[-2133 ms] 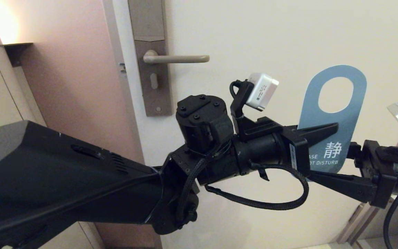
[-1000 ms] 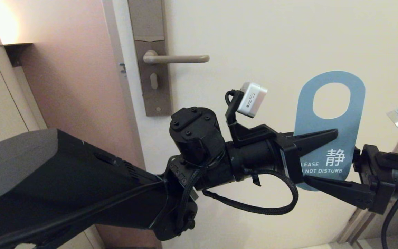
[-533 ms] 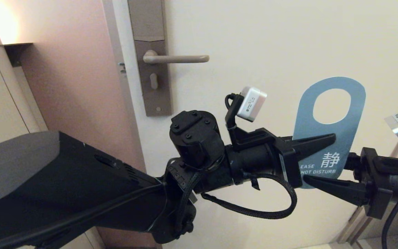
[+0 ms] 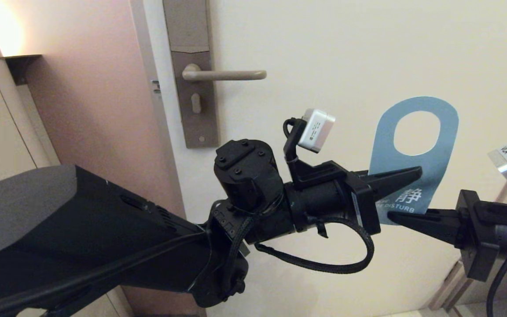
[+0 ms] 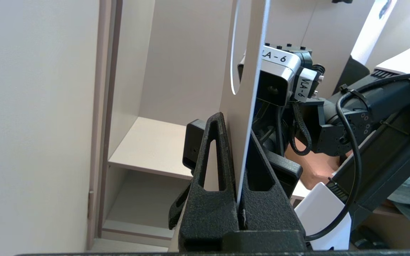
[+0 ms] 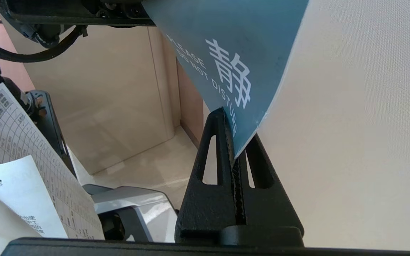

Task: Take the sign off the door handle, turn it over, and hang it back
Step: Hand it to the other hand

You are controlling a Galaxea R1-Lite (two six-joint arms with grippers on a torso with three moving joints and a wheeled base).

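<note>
The sign [image 4: 414, 160] is off the door handle [image 4: 227, 75] and held in the air to its right and lower, blue "DO NOT DISTURB" side toward the head camera, oval hole uppermost. My left gripper [image 4: 412, 174] is shut on its middle from the left; in the left wrist view the card [image 5: 249, 89] stands edge-on between the closed fingers of the left gripper [image 5: 237, 124]. My right gripper [image 4: 392, 215] comes in from the right and is shut on the sign's bottom end. In the right wrist view the right gripper [image 6: 237, 124] pinches the blue card [image 6: 233, 42] at its lower corner.
The handle sits on a tall brown-grey plate [image 4: 194, 110] with a keyhole, on the cream door [image 4: 346, 44]. A pink wall [image 4: 90, 110] lies left of the frame. An open shelf unit [image 5: 148, 145] stands to the right. A printed sheet [image 6: 20, 170] hangs on my body.
My right gripper has closed on the sign's bottom end; a second ago its fingers stood wide apart around it. The sign and left gripper have drifted slightly left.
</note>
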